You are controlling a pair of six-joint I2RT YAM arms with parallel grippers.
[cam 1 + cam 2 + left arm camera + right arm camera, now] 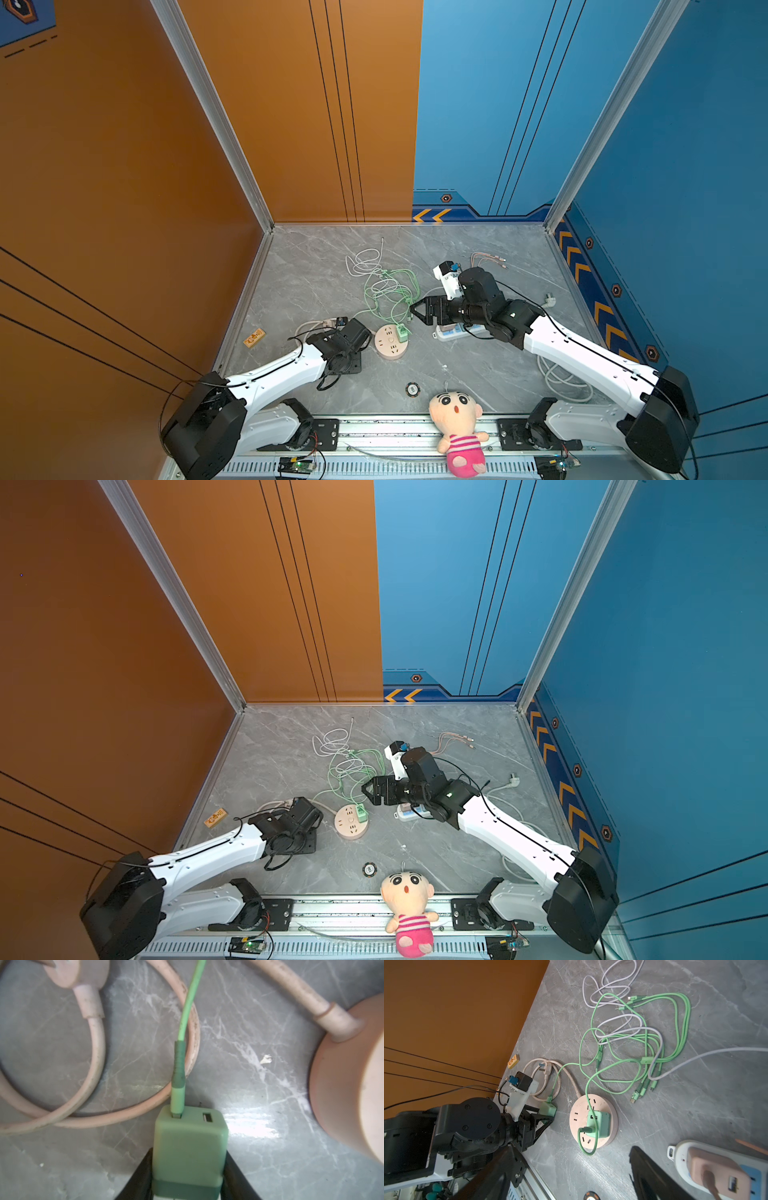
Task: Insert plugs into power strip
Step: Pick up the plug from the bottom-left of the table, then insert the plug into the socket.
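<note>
Clamps green plug [187, 1138] in left gripper [190, 1152] just beside round pink power strip [353, 1095]; holds right gripper [415, 311] wide, empty, beside pink-brown plug [716, 1172] seated in white strip [679, 1155]

On the bench [316, 266], a plug [401, 332] sits in the round strip [386, 350]. A second plug [548, 1108] is just left of it, gripped in the left end effector [188, 1159]. Cables [388, 286] lie behind; the long strip [445, 335] lies right.

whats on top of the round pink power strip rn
One green adapter sits on the round pink power strip, its green cable looping off the edge. The visible sockets are bare. Its prongs and socket are covered.
</note>
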